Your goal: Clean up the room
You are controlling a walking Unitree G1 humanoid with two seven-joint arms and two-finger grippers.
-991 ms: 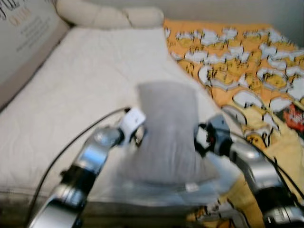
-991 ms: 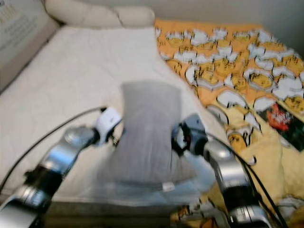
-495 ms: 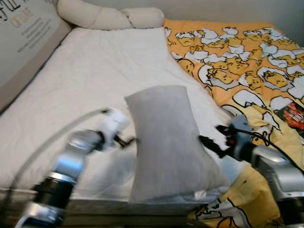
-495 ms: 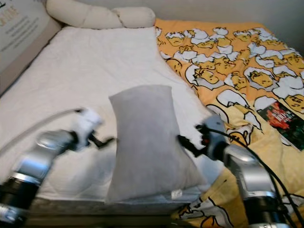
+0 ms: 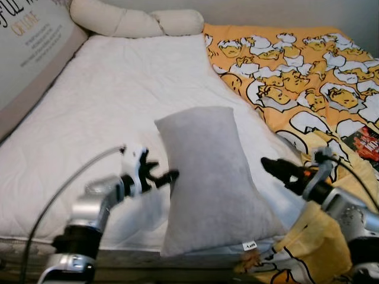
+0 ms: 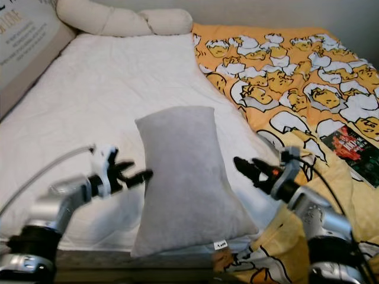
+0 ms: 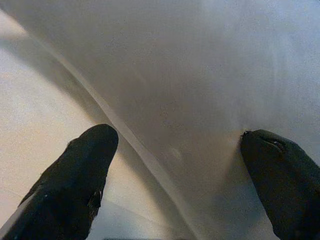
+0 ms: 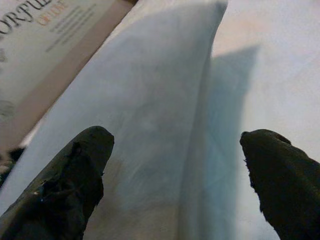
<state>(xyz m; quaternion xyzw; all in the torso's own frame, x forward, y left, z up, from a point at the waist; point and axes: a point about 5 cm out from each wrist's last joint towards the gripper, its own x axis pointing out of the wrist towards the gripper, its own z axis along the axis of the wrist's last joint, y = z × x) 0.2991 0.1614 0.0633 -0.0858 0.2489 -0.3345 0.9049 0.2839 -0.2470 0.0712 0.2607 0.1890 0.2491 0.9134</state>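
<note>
A grey pillow [image 5: 210, 177] lies lengthways on the white mattress [image 5: 118, 100], its lower end at the bed's front edge. My left gripper [image 5: 161, 177] hovers just off the pillow's left side, open, fingertips almost at the fabric. My right gripper [image 5: 273, 168] stands a short way off the pillow's right side, open and holding nothing. In the left wrist view the black fingers [image 7: 85, 175] are spread wide before the pillow's seam [image 7: 165, 165]. In the right wrist view the spread fingers [image 8: 75, 180] face the pillow's long edge [image 8: 150, 125].
An orange cartoon-print blanket [image 5: 296, 77] covers the bed's right side and hangs over the front corner. A long cream bolster [image 5: 136, 22] lies at the head. A lettered board [image 5: 29, 53] leans along the left. A dark magazine [image 5: 364, 142] rests on the blanket at right.
A second ago the pillow was pressed between both grippers above the bed. It now lies on the mattress, and both grippers have let go, the right one drawing back to the right.
</note>
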